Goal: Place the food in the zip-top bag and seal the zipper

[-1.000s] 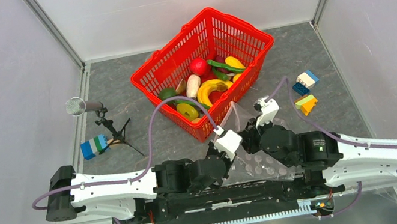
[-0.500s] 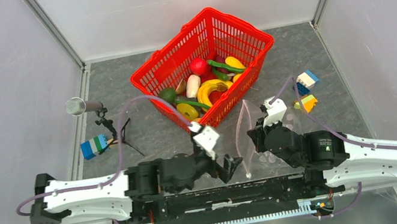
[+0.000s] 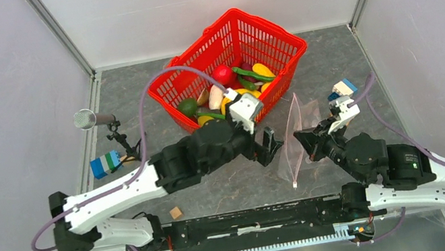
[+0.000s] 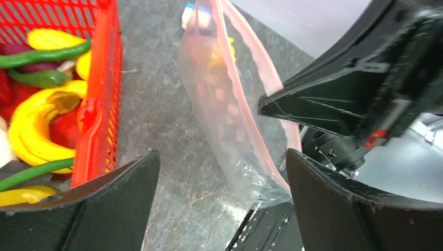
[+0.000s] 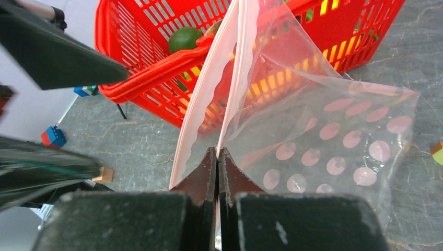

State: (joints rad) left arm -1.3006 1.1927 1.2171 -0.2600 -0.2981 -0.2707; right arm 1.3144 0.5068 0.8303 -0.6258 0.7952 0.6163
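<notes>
While right gripper (image 5: pixel 218 152) clamps zip-top bag (image 3: pixel 293 142) at its zipper (image 5: pixel 208 91), left gripper (image 3: pixel 271 146) stands wide, empty, just beside.

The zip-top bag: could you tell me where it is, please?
Top view, right of centre: the zip-top bag is pinched by the right gripper, the open left gripper beside it, the red basket behind.

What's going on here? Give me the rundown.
The right pincer is shut on the zip-top bag at its zipper, holding it up beside the red basket, mouth parted. The left pincer hangs open and empty between bag and basket. The food lies in the basket; the bag looks empty, nothing sealed yet.
</notes>
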